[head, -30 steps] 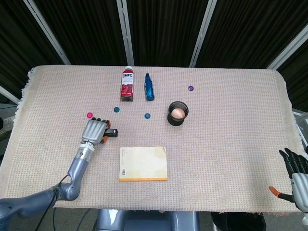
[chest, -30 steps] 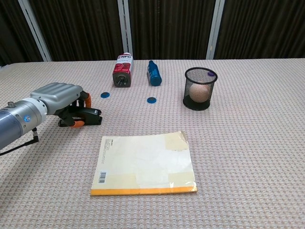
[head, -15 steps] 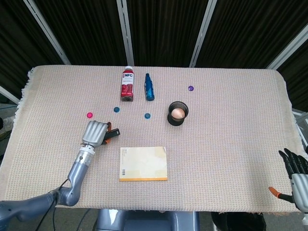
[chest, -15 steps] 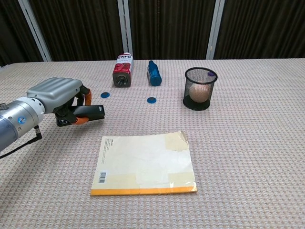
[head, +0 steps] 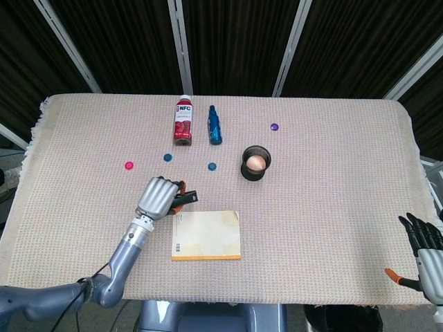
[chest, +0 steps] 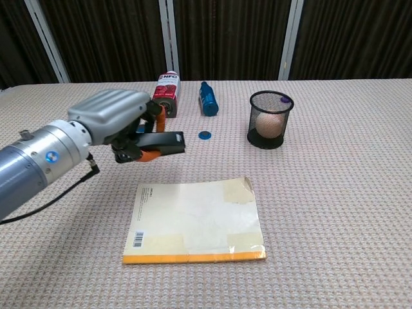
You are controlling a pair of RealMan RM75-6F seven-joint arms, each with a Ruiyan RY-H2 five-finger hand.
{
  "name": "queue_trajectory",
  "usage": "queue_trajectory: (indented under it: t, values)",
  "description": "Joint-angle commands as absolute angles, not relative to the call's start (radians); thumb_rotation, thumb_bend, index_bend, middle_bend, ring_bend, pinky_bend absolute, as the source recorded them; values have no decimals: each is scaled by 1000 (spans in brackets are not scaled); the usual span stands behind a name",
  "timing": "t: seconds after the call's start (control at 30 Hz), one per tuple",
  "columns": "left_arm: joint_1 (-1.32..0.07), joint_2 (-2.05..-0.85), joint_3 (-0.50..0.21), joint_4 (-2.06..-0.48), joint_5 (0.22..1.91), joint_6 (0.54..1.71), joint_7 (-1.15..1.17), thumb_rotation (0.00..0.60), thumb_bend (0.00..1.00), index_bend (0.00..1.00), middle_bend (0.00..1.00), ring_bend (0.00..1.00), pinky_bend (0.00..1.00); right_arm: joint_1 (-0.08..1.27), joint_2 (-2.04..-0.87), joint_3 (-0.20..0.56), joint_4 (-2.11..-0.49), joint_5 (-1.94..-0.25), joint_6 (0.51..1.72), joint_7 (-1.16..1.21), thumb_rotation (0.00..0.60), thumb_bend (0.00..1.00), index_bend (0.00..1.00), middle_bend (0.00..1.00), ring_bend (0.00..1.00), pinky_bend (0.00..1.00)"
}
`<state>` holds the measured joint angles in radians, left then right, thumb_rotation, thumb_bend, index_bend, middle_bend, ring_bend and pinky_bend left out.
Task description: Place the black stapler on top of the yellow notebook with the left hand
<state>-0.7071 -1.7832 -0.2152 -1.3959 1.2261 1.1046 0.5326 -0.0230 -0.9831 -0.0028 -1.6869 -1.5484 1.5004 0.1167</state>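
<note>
My left hand (head: 157, 196) (chest: 114, 117) grips the black stapler (chest: 160, 141) (head: 186, 199) and holds it lifted above the cloth. The stapler's tip points right, just beyond the far left corner of the yellow notebook (head: 206, 235) (chest: 196, 221). The notebook lies flat near the table's front edge, with nothing on it. My right hand (head: 424, 245) shows only in the head view, at the bottom right corner off the table, fingers spread and holding nothing.
A red-labelled bottle (head: 183, 122) and a blue bottle (head: 214, 125) lie at the back. A black mesh cup (head: 255, 162) holding an egg stands right of centre. Small coloured discs (head: 129, 165) (head: 212, 166) (head: 274, 127) dot the woven tablecloth (head: 332, 180).
My left hand has lifted the stapler off the cloth and carried it right and toward the notebook's far left corner. The right hand has stayed put.
</note>
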Motion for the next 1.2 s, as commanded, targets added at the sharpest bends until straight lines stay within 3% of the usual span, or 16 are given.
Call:
queue_trajectory:
  t: [0.03, 0.33, 0.73, 0.83, 1.03, 1.2]
  values:
    - [-746, -1839, -211, -1396, 1212, 1063, 564, 600, 376, 710, 719, 637, 575, -25, -979, -4, -1684, -1552, 1504, 129, 600, 61, 0, 0, 0, 0]
    - [-770, -1919, -150, -1428, 1227, 1040, 616, 600, 372, 698, 710, 629, 573, -35, -966, -6, -1671, -1570, 1534, 175, 600, 61, 0, 0, 0, 0]
    - [-736, -1884, -103, -1495, 1221, 1073, 674, 600, 333, 630, 632, 607, 571, -36, -967, -5, -1668, -1568, 1536, 179, 600, 61, 0, 0, 0, 0]
    - [-730, -1856, -95, -1523, 1192, 1061, 698, 600, 305, 532, 574, 572, 557, -36, -971, -6, -1669, -1568, 1536, 170, 600, 62, 0, 0, 0, 0]
    - [-739, -1818, -95, -1564, 1124, 1017, 736, 600, 237, 180, 353, 375, 453, -38, -974, -6, -1673, -1568, 1538, 159, 600, 61, 0, 0, 0, 0]
    - [-740, -1805, -96, -1579, 1130, 1018, 718, 600, 229, 26, 245, 275, 395, -37, -973, -5, -1673, -1564, 1535, 158, 600, 61, 0, 0, 0, 0]
